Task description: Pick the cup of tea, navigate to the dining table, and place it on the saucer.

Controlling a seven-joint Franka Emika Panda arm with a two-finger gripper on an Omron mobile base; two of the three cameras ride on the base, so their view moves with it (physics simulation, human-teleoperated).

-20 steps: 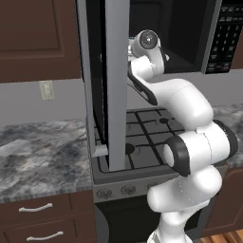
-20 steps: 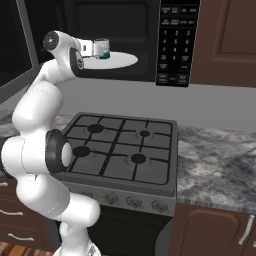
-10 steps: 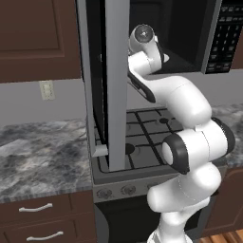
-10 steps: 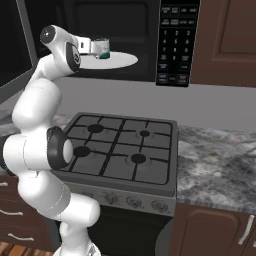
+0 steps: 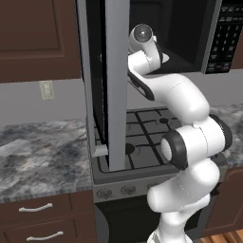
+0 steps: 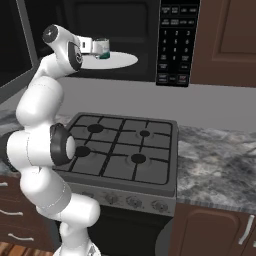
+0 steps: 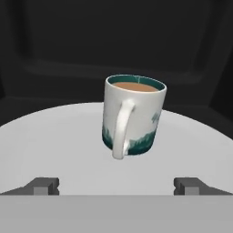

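The cup of tea [image 7: 132, 116] stands upright on a white round turntable plate [image 7: 45, 136] inside the open microwave, its handle turned toward the hand camera and light brown tea inside. My gripper [image 7: 117, 185] is open, level with the cup and just short of it, fingertips [image 7: 43, 185] spread wide on either side and touching nothing. From the right base view the cup [image 6: 101, 48] sits directly in front of the gripper [image 6: 91, 46] on the plate [image 6: 122, 60]. The dining table and saucer are out of view.
The microwave door [image 5: 111, 85] hangs open to the left of the arm. Its dark cavity walls surround the plate, and its control panel [image 6: 175, 42] is on the right. Below are the gas stove [image 6: 120, 145] and the marbled counter [image 5: 38, 152], with brown cabinets above.
The wrist has lifted slightly and the hand has edged toward the cup. The cup has stayed in place on the plate.
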